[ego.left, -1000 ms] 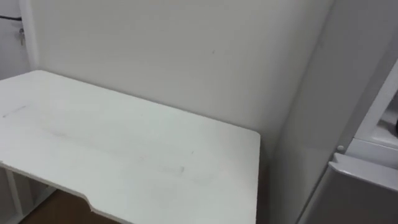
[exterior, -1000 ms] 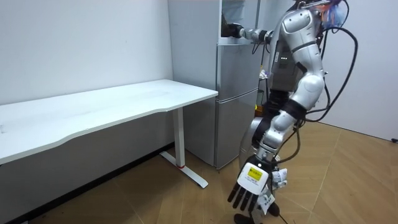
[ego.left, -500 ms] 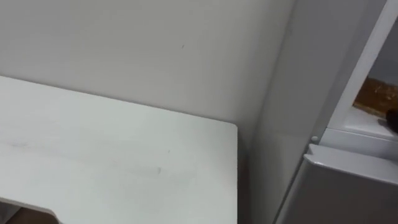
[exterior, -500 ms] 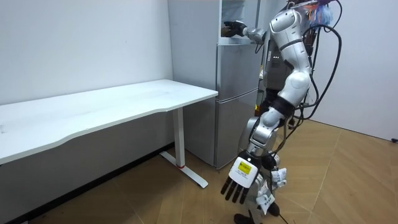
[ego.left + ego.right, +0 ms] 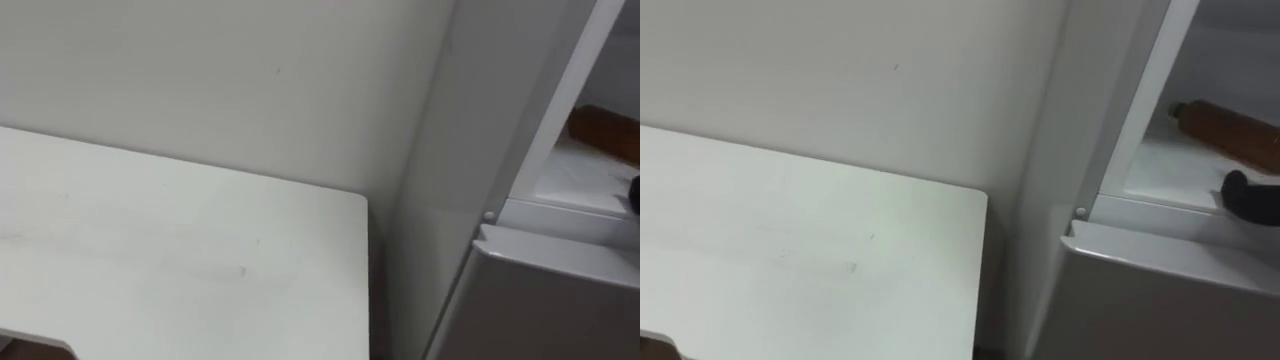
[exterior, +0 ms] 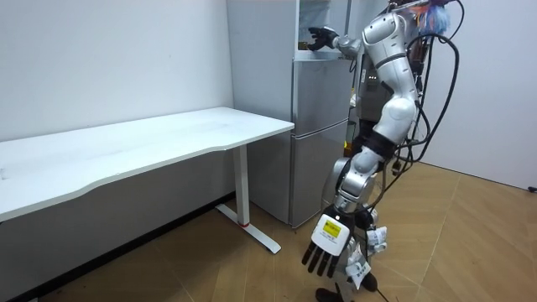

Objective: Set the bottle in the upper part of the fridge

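Lying sideways in upper fridge [image 5: 1160, 170], bottle [image 5: 1230, 132] sits just behind right robot hand [image 5: 1244, 192], prob. splayed.

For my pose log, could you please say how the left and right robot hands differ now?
Height: the left robot hand hangs low, the right robot hand is raised. Place: the left is just above the floor, the right at the upper fridge's opening. Both hold nothing; the bottle lies inside.

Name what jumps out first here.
A brown bottle lies on its side inside the open upper fridge compartment, with the right hand close in front of it. In the room view, the left hand hangs open, low near the floor.
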Tool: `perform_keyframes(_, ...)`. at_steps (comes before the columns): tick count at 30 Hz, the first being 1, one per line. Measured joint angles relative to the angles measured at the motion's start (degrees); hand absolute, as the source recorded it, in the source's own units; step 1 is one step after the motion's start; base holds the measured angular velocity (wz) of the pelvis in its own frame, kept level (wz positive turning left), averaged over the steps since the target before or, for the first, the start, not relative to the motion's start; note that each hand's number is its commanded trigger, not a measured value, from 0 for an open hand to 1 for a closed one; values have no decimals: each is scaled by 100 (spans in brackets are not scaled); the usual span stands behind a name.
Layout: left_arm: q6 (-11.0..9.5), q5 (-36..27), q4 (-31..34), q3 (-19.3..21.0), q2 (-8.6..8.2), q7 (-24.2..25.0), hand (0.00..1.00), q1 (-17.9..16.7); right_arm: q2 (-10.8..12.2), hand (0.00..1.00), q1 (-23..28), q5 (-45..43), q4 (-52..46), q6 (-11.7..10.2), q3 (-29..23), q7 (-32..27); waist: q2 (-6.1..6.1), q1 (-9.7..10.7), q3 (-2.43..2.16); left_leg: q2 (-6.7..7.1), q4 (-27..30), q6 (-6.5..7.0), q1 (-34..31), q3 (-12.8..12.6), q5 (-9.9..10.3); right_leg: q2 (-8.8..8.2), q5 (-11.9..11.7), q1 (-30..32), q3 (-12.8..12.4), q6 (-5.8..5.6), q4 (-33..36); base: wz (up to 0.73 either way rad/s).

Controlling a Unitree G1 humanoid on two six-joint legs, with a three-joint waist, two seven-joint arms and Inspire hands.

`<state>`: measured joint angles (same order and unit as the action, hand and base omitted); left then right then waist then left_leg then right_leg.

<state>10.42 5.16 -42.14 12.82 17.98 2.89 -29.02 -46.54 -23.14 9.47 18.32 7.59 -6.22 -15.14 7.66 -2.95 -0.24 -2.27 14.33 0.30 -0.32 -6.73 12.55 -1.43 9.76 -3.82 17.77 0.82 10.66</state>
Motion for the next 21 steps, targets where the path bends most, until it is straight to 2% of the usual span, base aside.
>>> perform_keyframes(2,-7,-2,-3,10,-33,-2,0,-6,1,0,17,167,-180,4,-22,-149,-32,5,0,3,-47,3,64,-52,-1,-3,2,5,-56,-3,9,-19)
perform_keyframes(7,-233,-1,-18,62,-169,-21,0,-51,38,0,474,594,-1630,-71,-296,-332,-185,-50,-5,-8,-106,4,220,-177,-2,-9,2,-48,-134,-3,8,-12)
perform_keyframes(8,-286,1,-24,62,-202,-21,0,-51,154,0,589,885,-1973,-116,-425,-379,-210,-66,20,-9,-108,3,291,-199,-1,-13,2,-104,-151,-3,-1,-11)
perform_keyframes(10,-389,-64,-122,44,-250,-41,0,-47,337,0,740,1533,-2495,-224,-466,-474,-259,-46,16,-8,-180,0,328,-196,0,-6,6,-126,-192,-8,-2,-6)
perform_keyframes(11,-463,-55,-212,45,-307,-82,0,-8,468,0,885,1833,-2866,-315,-522,-468,-258,-9,14,-9,-200,1,335,-197,0,-6,6,-132,-183,-8,-7,-3)
perform_keyframes(13,-585,-39,-281,40,-390,-123,0,-10,761,0,1269,2198,-3451,-493,-673,-467,-323,-14,53,-9,-211,1,379,-211,1,-17,6,-182,-183,-8,-10,2)
perform_keyframes(15,-685,-21,-434,41,-535,-199,0,21,1226,0,1615,2748,-4020,-756,-829,-348,-384,13,47,-9,-192,14,399,-235,19,-32,7,-212,-190,-10,-12,0)
perform_keyframes(16,-713,17,-484,39,-573,-220,0,44,1333,0,1650,2869,-4081,-842,-852,-300,-403,22,54,-11,-172,21,398,-255,25,-35,7,-213,-191,-10,-12,-6)
perform_keyframes(18,-848,111,-897,22,-633,-239,0,200,1781,0,1831,3258,-4203,-1160,-866,-89,-509,26,33,-6,-151,30,407,-277,33,-43,6,-215,-233,-10,-3,-10)
perform_keyframes(19,-848,159,-968,10,-634,-241,0,238,1889,0,1895,3382,-4228,-1225,-866,-24,-533,36,32,-3,-146,31,404,-273,33,-42,6,-212,-272,-10,-4,-8)
perform_keyframes(21,-857,306,-1138,2,-665,-245,0,334,2191,0,2048,3732,-4240,-1303,-864,284,-666,109,34,0,-98,40,386,-283,43,-39,6,-192,-341,-9,3,-6)
